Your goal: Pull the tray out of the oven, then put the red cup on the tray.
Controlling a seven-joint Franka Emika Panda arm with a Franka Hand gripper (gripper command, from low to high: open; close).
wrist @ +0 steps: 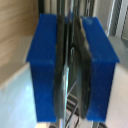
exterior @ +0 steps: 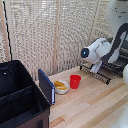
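Note:
The red cup point(exterior: 75, 81) stands upright on the wooden table, apart from everything else. Toward the exterior view's right, the tray point(exterior: 106, 75), a dark rack of thin bars, sticks out from the oven point(exterior: 120, 64), which the arm mostly hides at the frame edge. My gripper point(exterior: 97, 67) sits at the tray's front edge. In the wrist view its blue fingers point(wrist: 47, 65) stand close together, and the gripper point(wrist: 74, 70) is shut on a thin metal bar of the tray point(wrist: 73, 30).
A white bowl with yellow food point(exterior: 61, 86) sits beside the cup. A blue flat panel point(exterior: 46, 86) leans against a big black bin point(exterior: 20, 100) at the exterior view's left. A slatted screen point(exterior: 55, 30) backs the table.

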